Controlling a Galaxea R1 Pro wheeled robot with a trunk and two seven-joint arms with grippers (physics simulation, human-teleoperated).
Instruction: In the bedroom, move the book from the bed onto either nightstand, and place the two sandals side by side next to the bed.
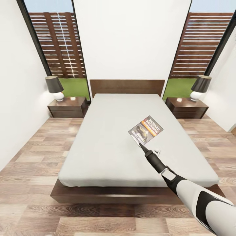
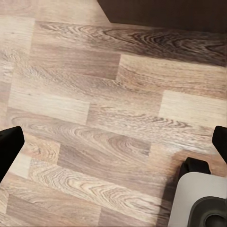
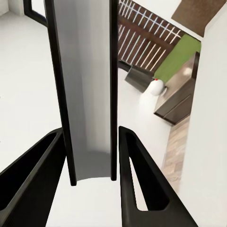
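Book [image 1: 146,130] raised off bed [image 1: 108,144], pinched at near edge by right gripper [image 1: 139,142], fingers [image 3: 142,179] clamped on its sides; thick, stiff-covered, grip at page edge; right nightstand [image 1: 186,108] well apart; left gripper [image 2: 113,142] jaws apart over floor [image 2: 94,85]

Two black-shaded lamps [image 1: 54,87], slatted fence [image 1: 59,42]

Right arm [image 1: 196,196]: glossy white shell with dark grey inset panels, narrowing to a black wrist and slim black gripper [image 1: 141,146]. Fingers [image 3: 142,184] matte black, tapered, with slotted cut-outs. Left gripper fingertips [image 2: 9,146] black.
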